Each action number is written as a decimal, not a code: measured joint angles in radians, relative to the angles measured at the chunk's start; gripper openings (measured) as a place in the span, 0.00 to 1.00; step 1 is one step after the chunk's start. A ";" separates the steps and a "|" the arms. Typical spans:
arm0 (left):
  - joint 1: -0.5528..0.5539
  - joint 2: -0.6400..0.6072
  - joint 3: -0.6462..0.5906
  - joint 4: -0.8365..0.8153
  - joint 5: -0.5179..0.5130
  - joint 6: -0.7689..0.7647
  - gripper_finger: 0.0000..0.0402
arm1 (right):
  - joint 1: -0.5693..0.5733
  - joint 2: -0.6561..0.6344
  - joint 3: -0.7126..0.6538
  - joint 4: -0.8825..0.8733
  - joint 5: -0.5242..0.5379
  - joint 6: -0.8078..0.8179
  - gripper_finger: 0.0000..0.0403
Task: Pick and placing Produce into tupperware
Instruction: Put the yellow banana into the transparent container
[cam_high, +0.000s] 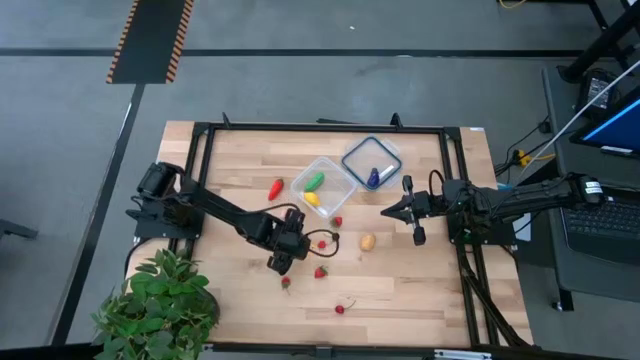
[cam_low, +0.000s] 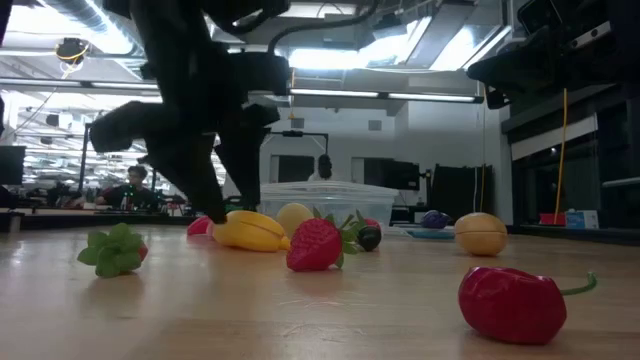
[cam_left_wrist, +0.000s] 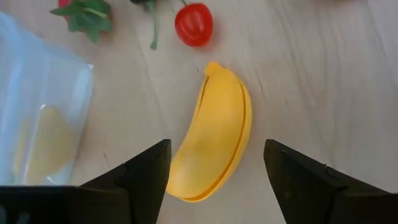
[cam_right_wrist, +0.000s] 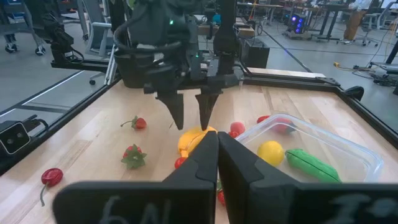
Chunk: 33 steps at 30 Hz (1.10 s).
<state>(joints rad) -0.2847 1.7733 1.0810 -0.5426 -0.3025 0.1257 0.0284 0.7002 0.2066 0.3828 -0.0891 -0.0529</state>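
**A:** What is shown, and how should the step in hand be done well?

**B:** A wooden table (cam_high: 420, 280) is seen from above. The left gripper (cam_left_wrist: 216, 163) is poised over a yellow toy banana (cam_left_wrist: 214, 149), which lies flat on the wood just beside the clear tupperware (cam_high: 322, 185). For a clean pick, the fingers should be lowered until the banana's middle is straddled, then closed across its narrow width so it is not squeezed out sideways. The nearby red cherry tomato (cam_left_wrist: 193, 23) should be left undisturbed.

**A:** How is the tool set, and what is touched?

**B:** The left fingers (cam_left_wrist: 144, 171) are spread wide, one on either side of the banana; nothing is held, and contact cannot be confirmed. The right gripper (cam_high: 384, 212) is parked near the lid (cam_high: 371, 160), its fingers pressed together on nothing.

**A:** Where is the produce?

**B:** A green piece (cam_high: 314, 181) and a yellow piece (cam_high: 312, 198) are already inside the tupperware. Strawberries and other pieces are scattered on the table around it.
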 joint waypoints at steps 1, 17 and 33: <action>0.000 0.008 0.000 0.000 0.003 0.000 0.62 | 0.000 0.000 0.000 0.000 0.000 0.001 0.03; 0.038 0.040 0.001 -0.014 0.028 0.015 0.62 | 0.000 0.000 0.000 0.001 0.000 0.024 0.03; 0.089 0.105 0.006 0.016 0.178 0.016 0.56 | 0.001 0.000 0.000 0.001 0.000 0.025 0.03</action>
<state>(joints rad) -0.1955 1.8782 1.0867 -0.5262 -0.1242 0.1413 0.0292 0.7002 0.2066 0.3836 -0.0895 -0.0283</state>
